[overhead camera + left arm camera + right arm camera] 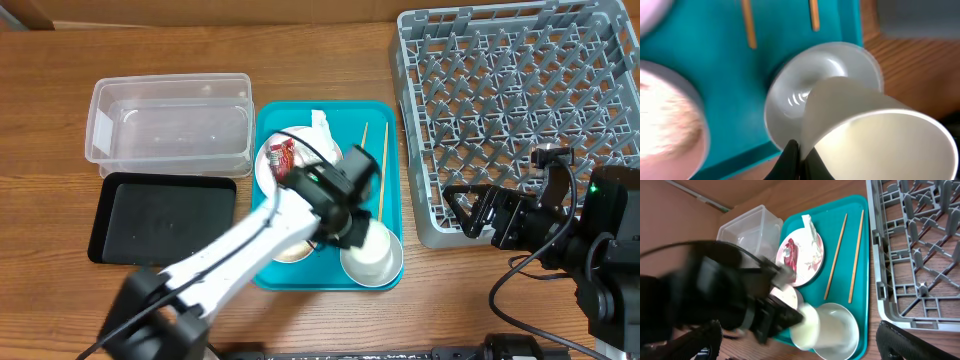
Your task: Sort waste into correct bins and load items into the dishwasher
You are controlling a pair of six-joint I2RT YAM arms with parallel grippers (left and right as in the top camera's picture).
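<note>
Dishwasher-loading step: the left gripper (787,316) is clamped on the rim of the cup (807,324), which is tipped over the bowl (840,327) at the near right corner of the tray (370,110). The right gripper (470,212) sits right of the tray, jaws apart and empty. The next move probably calls for carrying the cup right of the tray to the rack (520,90).

Tilted white cup (880,135), apparently pinched by fingers (788,161), over bowl (827,65) on teal tray (715,65).

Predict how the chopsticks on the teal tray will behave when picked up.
The chopsticks look thin and straight, so they are probably stiff and light. Lying flat on the smooth teal tray, they may roll or slide away from a closing grip. Being slim, they likely offer little to pinch.
</note>
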